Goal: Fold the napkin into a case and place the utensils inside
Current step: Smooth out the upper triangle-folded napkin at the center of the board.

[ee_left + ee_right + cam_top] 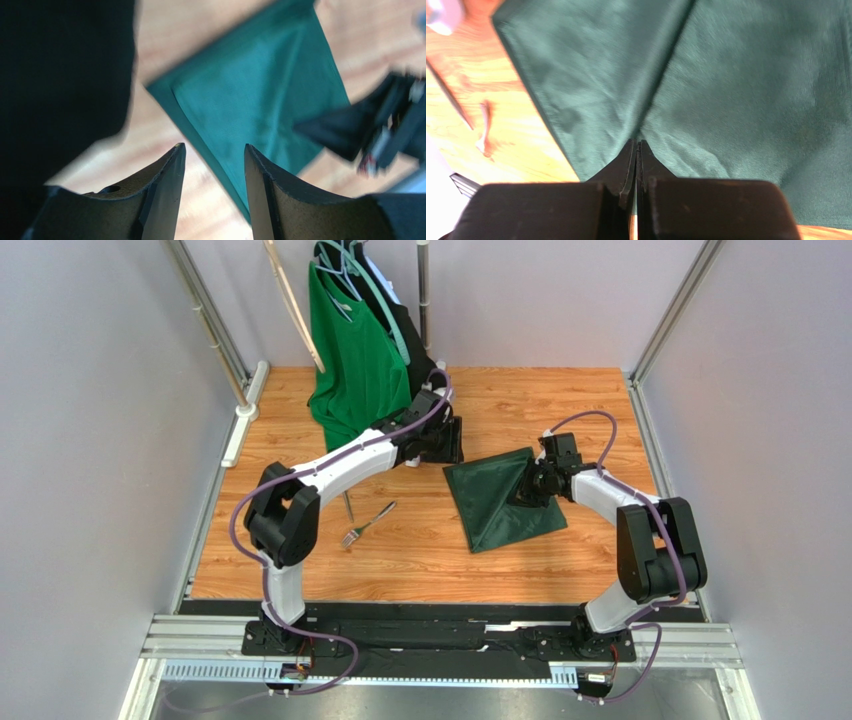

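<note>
Only the top view takes in the whole wooden table (pixel 560 400). The large dark forest-green cloth napkin (pixel 485 505) lies right of centre, partly folded, with bare board all round its edges. The slim silver metal fork (pixel 368 524) rests well apart to its left, and a second slim silver piece (pixel 347 504) half shows beside the left arm. A bright green T-shirt (pixel 350 370) and a black garment (pixel 405 320) hang over the far edge. The right wrist view adds what that one cannot: the right gripper (pixel 636 144) has its fingers pressed together on a raised crease of the napkin. In the left wrist view the left gripper (pixel 214 150) stands moderately open with nothing between its fingers, above the napkin's near corner.
</note>
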{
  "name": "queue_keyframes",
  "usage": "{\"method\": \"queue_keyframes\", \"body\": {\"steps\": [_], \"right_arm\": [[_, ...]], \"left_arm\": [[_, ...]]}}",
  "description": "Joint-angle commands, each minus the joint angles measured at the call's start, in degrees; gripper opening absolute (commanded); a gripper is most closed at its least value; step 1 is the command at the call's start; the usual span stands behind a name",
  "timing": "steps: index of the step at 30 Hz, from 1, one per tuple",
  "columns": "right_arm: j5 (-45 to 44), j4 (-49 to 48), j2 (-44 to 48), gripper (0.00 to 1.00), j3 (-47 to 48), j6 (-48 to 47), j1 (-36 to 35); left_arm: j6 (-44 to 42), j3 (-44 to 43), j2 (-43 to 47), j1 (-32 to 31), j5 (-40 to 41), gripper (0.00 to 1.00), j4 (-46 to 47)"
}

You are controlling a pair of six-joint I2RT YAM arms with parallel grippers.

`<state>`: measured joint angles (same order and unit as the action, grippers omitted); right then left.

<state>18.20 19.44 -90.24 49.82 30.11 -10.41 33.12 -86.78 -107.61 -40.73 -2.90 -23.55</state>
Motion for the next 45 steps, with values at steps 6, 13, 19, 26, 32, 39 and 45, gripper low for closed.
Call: {"method": "queue_keyframes", "body": {"steps": [6,13,19,26,32,39,45], "right_arm": [[-3.3,0.5,-0.4,0.00,-2.8,-1.3,0.4],[-2.8,-0.1,-0.3,0.00,-4.6,-1.6,0.4],[-2.2,-0.8,-0.4,0.00,-5.1,-1.5,0.3],[-1.6,-1.2,-0.9,0.00,-5.0,-1.3,0.3],[-1.3,-1.3,-1.1,0.00,-5.4,-1.3,0.4],[-1.8,-1.3,-2.0,0.00,-5.4,-1.0,0.4],[-1.8,-1.7,-2.7,0.00,-5.8,-0.7,0.3]], "left_arm": [[-6.1,-13.8,-12.9,-0.6,9.1,0.58,-7.3],[-6.4,-19.2,-18.8,-0.6,10.5,0.42,-8.4],[-6.0,-18.9,-20.1,-0.6,9.7,0.39,-6.9],[-4.9,-18.8,-21.2,-0.6,7.2,0.35,-5.2],[-4.6,-19.1,-22.3,-0.6,7.1,0.31,-4.4],[-4.3,-18.0,-19.8,-0.6,9.7,0.05,-4.0],[-4.7,-14.6,-15.4,-0.6,13.0,0.00,-2.7]]}}
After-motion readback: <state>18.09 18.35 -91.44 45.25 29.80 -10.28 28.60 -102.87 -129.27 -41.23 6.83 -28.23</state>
